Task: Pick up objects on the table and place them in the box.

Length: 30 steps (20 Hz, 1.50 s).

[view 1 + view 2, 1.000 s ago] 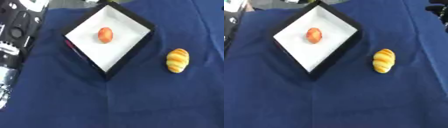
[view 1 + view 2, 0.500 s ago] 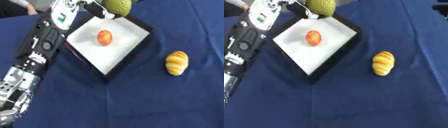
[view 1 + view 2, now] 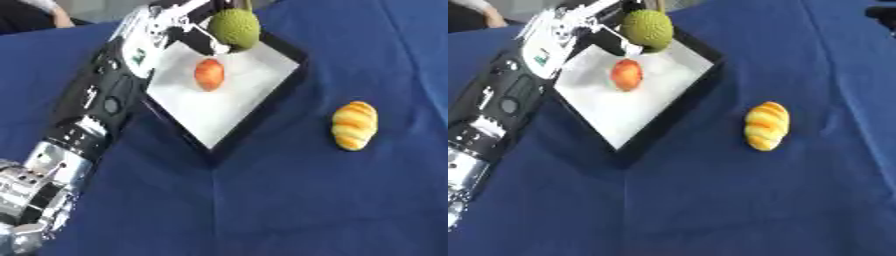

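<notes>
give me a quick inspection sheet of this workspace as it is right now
surface: table under a dark blue cloth, creased.
job's things: black box with a white floor, set cornerwise; orange-red fruit lying inside it; bumpy green fruit held above the box's far corner; yellow striped bread roll on the cloth to the right of the box, apart from it.
clutter: nothing seen.
hands: left hand curled round the green fruit, its arm reaching in from the lower left; right hand just in view at the upper right edge.
cables: nothing seen.
surroundings: part of a person at the far left edge, touching nothing.
</notes>
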Motion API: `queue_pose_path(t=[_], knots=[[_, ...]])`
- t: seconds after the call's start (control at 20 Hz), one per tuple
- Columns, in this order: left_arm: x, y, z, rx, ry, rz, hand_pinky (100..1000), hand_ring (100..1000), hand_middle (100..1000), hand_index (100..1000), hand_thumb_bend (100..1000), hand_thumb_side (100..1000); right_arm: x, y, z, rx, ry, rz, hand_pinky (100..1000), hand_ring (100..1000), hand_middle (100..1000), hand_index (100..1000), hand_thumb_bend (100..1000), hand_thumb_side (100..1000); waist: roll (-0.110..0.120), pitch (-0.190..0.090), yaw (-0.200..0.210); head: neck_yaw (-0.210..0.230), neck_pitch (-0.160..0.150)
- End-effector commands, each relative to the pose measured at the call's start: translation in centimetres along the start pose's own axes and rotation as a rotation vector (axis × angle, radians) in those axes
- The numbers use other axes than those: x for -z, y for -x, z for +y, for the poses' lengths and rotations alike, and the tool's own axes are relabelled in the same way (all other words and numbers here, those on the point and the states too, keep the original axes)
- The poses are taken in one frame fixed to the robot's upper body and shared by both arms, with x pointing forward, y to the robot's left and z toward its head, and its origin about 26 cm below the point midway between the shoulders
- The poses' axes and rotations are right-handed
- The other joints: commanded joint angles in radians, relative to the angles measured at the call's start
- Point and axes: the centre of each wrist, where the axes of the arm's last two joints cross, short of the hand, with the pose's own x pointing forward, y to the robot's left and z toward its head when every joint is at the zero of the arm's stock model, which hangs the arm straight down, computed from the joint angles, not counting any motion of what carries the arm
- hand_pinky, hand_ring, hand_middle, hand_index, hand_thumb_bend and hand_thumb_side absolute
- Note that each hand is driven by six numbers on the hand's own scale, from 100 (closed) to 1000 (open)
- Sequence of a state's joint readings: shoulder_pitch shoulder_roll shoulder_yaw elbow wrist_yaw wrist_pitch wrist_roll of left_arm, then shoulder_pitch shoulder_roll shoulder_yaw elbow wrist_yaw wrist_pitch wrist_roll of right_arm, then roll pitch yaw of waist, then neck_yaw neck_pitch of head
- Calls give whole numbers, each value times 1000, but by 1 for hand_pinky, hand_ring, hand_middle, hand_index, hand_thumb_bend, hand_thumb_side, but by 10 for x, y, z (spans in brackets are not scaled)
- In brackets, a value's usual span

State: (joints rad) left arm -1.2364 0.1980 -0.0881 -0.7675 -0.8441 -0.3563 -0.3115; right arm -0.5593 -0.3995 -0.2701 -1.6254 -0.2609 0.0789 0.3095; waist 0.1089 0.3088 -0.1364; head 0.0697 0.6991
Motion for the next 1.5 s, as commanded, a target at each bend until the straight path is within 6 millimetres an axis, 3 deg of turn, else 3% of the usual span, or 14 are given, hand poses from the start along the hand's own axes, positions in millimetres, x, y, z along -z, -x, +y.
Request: queue_pose_path(t=[0.05,0.1,0.3,0.5,0.65,0.7,0.75,1.1,1.5], knots=[[0,1,10,53,-6,6,865,830,805,848,272,289,4,-13,-2,-17,-7,-35,1000,786,759,867,100,598,-2,-8,0,-2,-6],[0,1,9,64,-2,8,891,872,856,897,265,396,4,-13,-2,-17,-6,-35,1000,785,759,867,100,598,-3,-8,1,-3,-5],[-2,4,5,110,5,17,916,899,888,930,306,543,3,-12,-3,-19,-4,-32,1000,785,758,866,100,598,-3,-9,5,-5,0],[-5,8,4,126,-19,23,913,897,885,932,296,614,2,-12,-4,-19,0,-28,1000,785,758,866,100,596,-3,-15,12,-9,4],[-12,11,15,109,-91,-1,862,857,837,891,149,605,0,-11,-5,-20,4,-23,1000,785,758,866,100,594,-2,-21,21,-16,6],[-15,11,20,104,-124,-14,862,857,837,891,149,605,0,-11,-5,-21,6,-22,1000,785,758,866,100,594,-2,-23,24,-19,8],[-17,10,26,101,-161,-31,827,830,807,865,100,548,-1,-11,-6,-23,8,-20,1000,785,758,866,100,593,-2,-25,29,-24,10],[-58,21,65,152,-411,-140,730,762,755,833,100,410,-8,-9,-13,-41,28,-4,1000,785,759,865,100,588,-5,-42,69,-49,19],[-126,44,54,115,-628,-109,676,728,723,806,100,589,-13,-9,-22,-73,57,-14,1000,787,761,865,100,574,-27,-42,123,-88,13]])
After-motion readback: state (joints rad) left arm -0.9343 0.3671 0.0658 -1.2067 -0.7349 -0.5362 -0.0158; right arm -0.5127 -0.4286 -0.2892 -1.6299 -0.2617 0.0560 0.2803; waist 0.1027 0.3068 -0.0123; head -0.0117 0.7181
